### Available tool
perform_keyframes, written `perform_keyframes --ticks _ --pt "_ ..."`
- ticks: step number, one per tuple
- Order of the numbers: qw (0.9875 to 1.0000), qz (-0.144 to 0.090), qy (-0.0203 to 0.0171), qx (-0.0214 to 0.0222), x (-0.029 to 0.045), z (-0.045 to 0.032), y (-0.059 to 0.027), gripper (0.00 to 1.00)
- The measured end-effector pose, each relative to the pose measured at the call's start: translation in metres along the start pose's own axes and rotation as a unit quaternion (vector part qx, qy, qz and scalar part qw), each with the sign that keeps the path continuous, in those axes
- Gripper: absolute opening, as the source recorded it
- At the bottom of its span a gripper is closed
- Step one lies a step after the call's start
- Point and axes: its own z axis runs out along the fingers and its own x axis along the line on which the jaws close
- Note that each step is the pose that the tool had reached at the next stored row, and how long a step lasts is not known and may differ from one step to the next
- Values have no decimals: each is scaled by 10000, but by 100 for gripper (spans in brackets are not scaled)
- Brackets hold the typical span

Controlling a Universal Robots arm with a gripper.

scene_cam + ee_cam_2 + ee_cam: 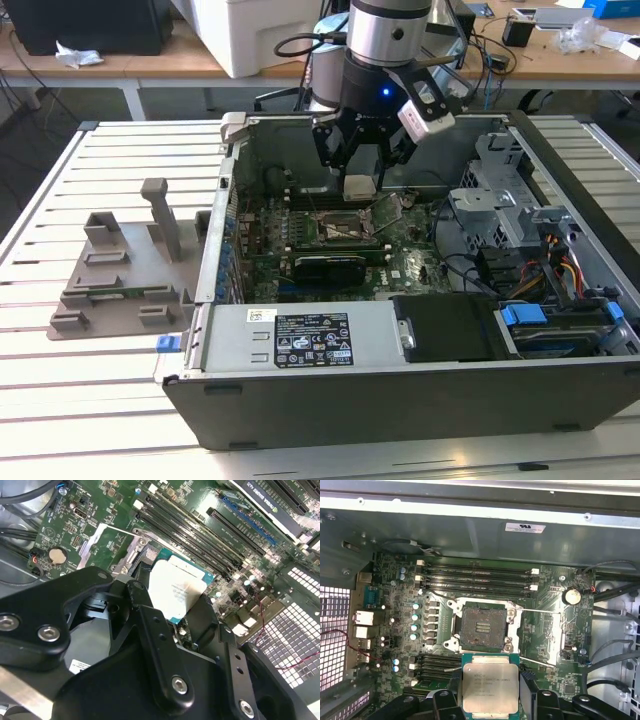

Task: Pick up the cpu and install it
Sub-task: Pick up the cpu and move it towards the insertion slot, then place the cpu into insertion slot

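Cpu hangs clamped in the gripper in the exterior view. Its pale top shows between the dark fingers, raised above the motherboard inside the open computer case. The socket lies lower down and apart from the chip.

In the second wrist view the cpu is pinched by two opposite edges between the fingers. Its metal top is bare and nothing touches its underside. The socket's cover plate is swung back, out of the way.

In the first wrist view the cpu sits square in the grip. The uncovered socket is just beyond its far edge, and the memory slots lie farther off.

The step in hand looks like bringing the chip over the socket. Doing it well means holding the chip level with its sides parallel to the socket frame, and centring it fully over the contact field while it is well clear. Any sideways slide across that field risks bending the contacts. I cannot tell from these views where the corner mark sits, so orientation needs checking. The grip should stay on the edges only, firm enough to prevent any tilt.
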Motion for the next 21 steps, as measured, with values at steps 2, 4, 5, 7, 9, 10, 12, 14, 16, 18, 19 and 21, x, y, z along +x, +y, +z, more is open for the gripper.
perform_keyframes --ticks 2,4,5,7,9,10,12,14,16,18,19,21 --pt "10000 0 0 0 -1 0 0 54" --pt "10000 0 0 0 -1 0 0 54" --pt "10000 3 0 1 -1 0 0 54" --pt "9998 196 -4 -5 -3 0 0 54" --pt "9993 366 -6 -13 -3 0 0 54" --pt "9990 438 -8 -17 -3 1 0 54" --pt "9980 628 -10 -22 -3 2 0 54" --pt "9963 859 -14 -27 -4 4 0 54" --pt "9929 1189 -20 -21 -4 8 -1 54" --pt "9885 1514 -25 -27 -5 14 -1 54" --pt "9868 1618 -27 -28 -5 16 -1 54" --pt "9840 1783 -30 -29 -5 19 0 54"
